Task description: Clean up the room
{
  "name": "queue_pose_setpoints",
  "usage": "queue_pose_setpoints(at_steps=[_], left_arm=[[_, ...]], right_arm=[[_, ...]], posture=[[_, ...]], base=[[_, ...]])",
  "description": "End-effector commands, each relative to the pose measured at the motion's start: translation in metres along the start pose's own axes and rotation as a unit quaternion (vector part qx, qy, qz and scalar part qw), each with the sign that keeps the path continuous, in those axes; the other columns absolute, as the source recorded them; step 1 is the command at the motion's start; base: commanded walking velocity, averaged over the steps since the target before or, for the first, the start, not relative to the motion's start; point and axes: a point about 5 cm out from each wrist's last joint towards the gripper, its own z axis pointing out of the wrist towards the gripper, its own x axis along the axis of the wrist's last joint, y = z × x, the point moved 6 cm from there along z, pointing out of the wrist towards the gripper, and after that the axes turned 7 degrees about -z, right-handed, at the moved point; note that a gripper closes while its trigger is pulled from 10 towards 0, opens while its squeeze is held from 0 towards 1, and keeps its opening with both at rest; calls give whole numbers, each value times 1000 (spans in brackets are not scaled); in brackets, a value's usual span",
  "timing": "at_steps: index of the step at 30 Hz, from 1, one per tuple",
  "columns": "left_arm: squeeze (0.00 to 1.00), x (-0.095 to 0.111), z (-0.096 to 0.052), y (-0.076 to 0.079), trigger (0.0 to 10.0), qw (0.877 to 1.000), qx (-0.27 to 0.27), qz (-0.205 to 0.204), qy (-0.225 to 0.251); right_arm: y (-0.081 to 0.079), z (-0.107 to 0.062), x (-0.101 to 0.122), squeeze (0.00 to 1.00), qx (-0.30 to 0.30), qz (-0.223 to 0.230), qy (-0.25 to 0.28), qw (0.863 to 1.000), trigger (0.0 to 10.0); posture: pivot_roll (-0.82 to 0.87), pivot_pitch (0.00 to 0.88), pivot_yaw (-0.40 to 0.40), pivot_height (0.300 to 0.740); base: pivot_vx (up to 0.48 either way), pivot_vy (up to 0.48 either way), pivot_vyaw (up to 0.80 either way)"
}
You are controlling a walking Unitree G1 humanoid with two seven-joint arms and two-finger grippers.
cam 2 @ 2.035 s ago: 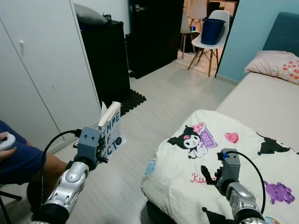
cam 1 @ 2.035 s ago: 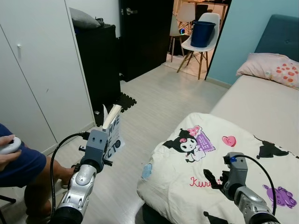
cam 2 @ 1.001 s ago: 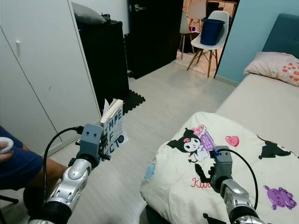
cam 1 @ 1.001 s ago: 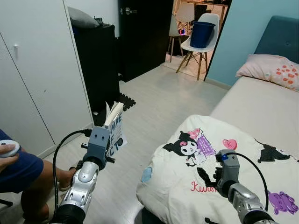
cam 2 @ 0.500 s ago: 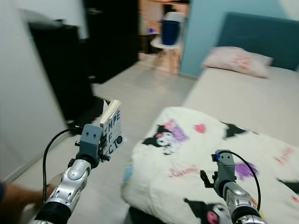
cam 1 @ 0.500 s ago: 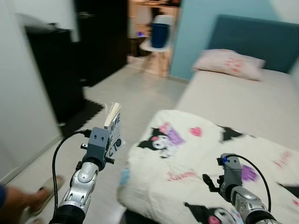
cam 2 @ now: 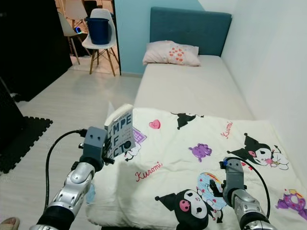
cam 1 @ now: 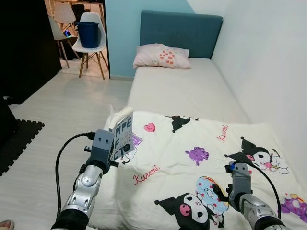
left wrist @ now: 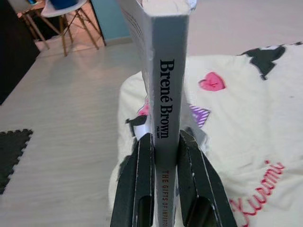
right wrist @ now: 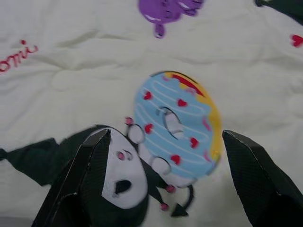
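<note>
My left pincer (left wrist: 163, 156) clamps the spine of the Brené Brown book (cam 1: 123, 134), upright above the left edge of the cartoon-print blanket (cam 1: 201, 143) on the bed (cam 1: 187, 91). My right pincer (right wrist: 165, 184) hovers wide open, empty, over the blanket's doughnut print (right wrist: 177, 130).

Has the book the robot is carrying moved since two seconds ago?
Yes. The book, clamped in the left gripper, was over the floor beside the wardrobe; it now sits above the blanket's left edge, since the robot turned toward the bed.
</note>
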Motion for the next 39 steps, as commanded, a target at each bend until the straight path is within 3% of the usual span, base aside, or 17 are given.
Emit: queue_pose_setpoints(at_steps=[1,13,25,31,39], left_arm=[[0,8,0,-9,10000,1000,12,9,14],[0,11,2,-6,10000,1000,8,9,18],[0,13,1,-5,10000,1000,6,8,22],[0,14,2,-3,10000,1000,5,6,24],[0,14,2,0,10000,1000,1,7,24]], right_arm=[[-4,2,4,0,2,6,3,1000,10000],[-4,1,4,0,3,8,4,1000,10000],[-16,4,11,0,28,-7,16,999,10000],[-42,5,30,0,91,-32,59,994,10000],[-53,5,31,0,111,-43,60,991,10000]], posture=[[10,0,-58,740],[9,0,-57,740],[9,0,-59,740],[6,0,-62,740],[6,0,-62,740]], base=[[0,341,0],[0,329,0],[0,0,0],[0,0,0],[0,0,700]])
